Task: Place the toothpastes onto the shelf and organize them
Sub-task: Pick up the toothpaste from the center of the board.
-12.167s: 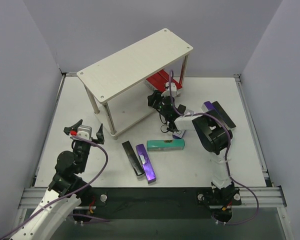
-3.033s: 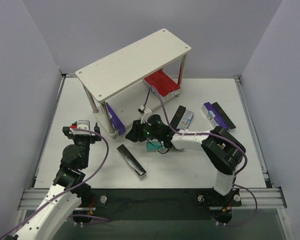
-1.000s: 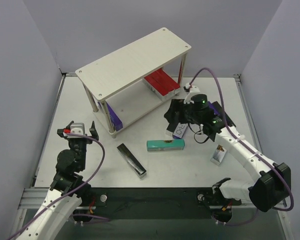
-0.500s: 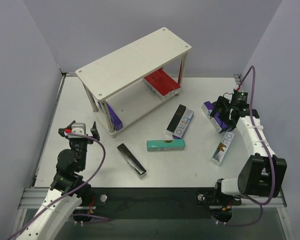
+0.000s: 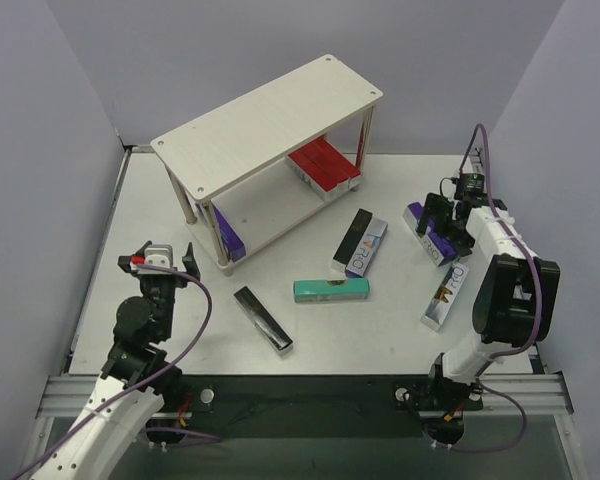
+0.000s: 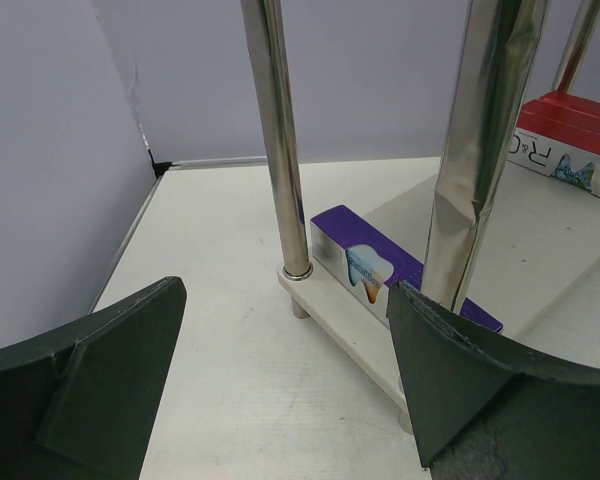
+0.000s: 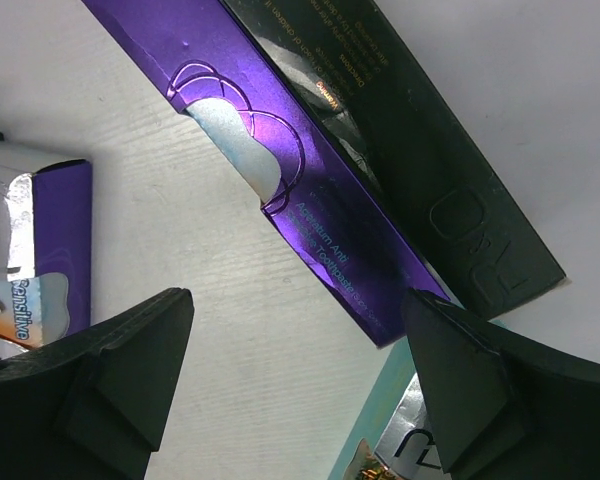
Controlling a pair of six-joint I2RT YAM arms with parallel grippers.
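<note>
Swung right across the bench, my right gripper hangs spread above a purple carton and black carton lying side by side. Left gripper spread, empty. Shelf lower board: one purple box, two red cartons.

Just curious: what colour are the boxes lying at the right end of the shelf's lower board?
The boxes are glossy red, clearest in the top external view.

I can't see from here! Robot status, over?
Left hand open, empty. Right hand open, above purple toothpaste. Black toothpaste hard beside it, crowding the grip.
</note>
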